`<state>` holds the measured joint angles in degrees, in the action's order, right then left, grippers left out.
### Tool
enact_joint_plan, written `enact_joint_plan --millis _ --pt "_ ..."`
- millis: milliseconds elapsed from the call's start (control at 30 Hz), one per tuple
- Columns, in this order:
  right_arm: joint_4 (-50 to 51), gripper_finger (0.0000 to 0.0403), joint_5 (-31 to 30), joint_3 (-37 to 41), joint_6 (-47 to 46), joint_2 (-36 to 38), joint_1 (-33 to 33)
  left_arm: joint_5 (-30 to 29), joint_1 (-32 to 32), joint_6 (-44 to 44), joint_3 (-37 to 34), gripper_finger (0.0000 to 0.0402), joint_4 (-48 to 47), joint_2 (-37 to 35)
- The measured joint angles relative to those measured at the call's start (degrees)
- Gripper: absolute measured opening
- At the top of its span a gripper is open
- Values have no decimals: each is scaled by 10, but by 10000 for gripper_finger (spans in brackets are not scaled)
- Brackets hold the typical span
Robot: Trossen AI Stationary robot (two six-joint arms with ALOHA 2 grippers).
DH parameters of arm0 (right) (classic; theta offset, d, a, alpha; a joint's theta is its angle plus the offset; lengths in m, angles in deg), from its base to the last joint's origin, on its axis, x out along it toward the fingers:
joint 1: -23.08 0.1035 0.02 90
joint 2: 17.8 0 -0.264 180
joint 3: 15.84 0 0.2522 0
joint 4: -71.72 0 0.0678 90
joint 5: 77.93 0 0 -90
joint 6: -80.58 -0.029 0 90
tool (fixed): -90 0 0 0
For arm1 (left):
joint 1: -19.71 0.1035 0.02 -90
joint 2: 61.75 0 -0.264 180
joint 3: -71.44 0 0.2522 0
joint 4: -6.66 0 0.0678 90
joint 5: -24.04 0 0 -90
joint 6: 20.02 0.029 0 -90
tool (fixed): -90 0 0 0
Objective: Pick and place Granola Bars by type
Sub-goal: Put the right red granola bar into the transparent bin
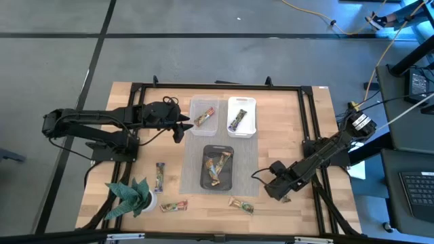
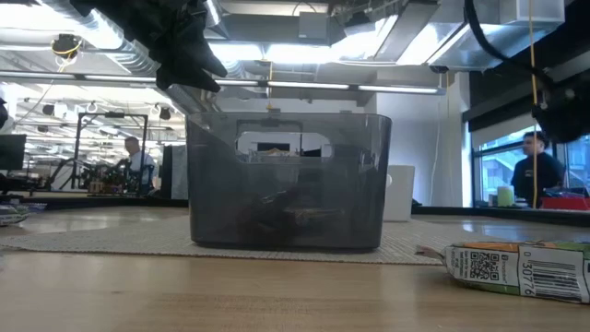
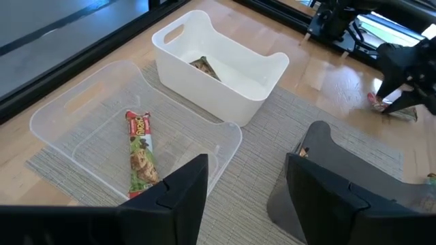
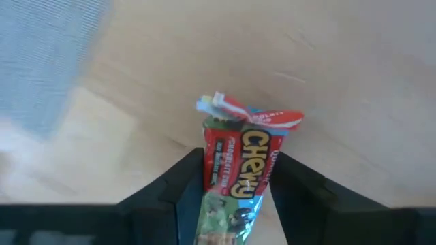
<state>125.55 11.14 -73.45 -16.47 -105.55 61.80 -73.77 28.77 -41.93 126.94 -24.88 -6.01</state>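
Red-wrapped granola bar (image 4: 240,178) sits, apparently pinched, between right gripper (image 4: 235,197) jaws.

Bright, even overhead light from the glaring ceiling strip lamps (image 2: 304,55) behind the smoky translucent grey plastic bin (image 2: 288,180) casts only soft shadows around it, while the right wrist view's pale wooden tabletop (image 4: 354,75) is motion-blurred

Dark bin (image 2: 286,180) contents murky; bar (image 2: 521,269) cut off.
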Motion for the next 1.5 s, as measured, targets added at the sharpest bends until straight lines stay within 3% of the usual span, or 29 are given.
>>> enact_joint_plan --millis 333,433,567,800,1133,1500 --pt "-51 163 -154 -2 31 90 0 4 0 0 0 189 0 0" --pt "-32 163 -175 -2 32 96 0 4 0 -6 0 187 0 0" --pt "-13 163 -175 -2 44 75 0 4 0 -14 0 188 0 0" --pt "-141 163 -153 -3 115 35 -5 4 0 -14 0 187 0 0" --pt "-165 163 -90 -5 123 -26 -24 0 0 -25 0 187 0 0" --pt "19 163 -13 -51 133 -28 -37 0 0 -31 0 187 0 0"
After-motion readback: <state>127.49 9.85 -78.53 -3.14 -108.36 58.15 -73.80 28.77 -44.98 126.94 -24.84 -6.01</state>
